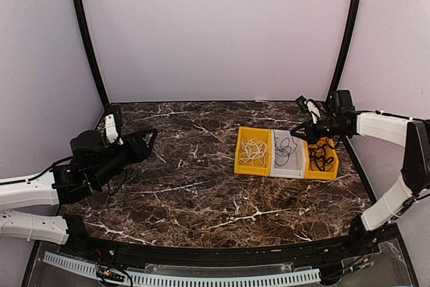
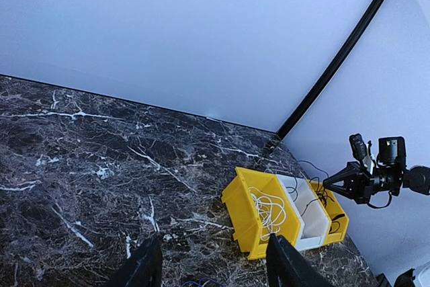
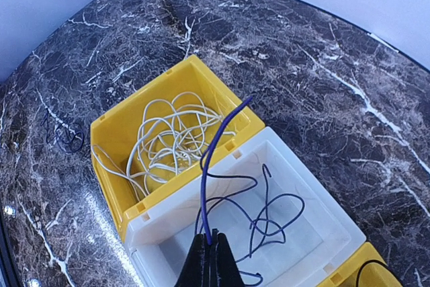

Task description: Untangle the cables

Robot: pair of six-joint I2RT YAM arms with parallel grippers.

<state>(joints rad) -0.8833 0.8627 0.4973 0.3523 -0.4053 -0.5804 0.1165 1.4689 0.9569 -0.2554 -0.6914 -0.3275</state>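
Note:
Three bins stand side by side at the right of the table. The left yellow bin [image 1: 240, 159] holds white cables [image 1: 253, 151] [image 3: 171, 139]. A dark blue cable [image 3: 204, 203] lies coiled in the middle white bin [image 1: 289, 171], one end rising out of it. My right gripper [image 3: 211, 241] [image 1: 293, 130] hovers over the white bin, shut on that raised end. Black cables [image 1: 321, 158] fill the right yellow bin [image 1: 334, 166]. My left gripper [image 2: 212, 243] [image 1: 151, 140] is open above the table's left side, with nothing between its fingers.
A small loose blue cable [image 3: 67, 140] lies on the marble table left of the bins, just ahead of the left gripper. White walls and black curved poles enclose the table on three sides.

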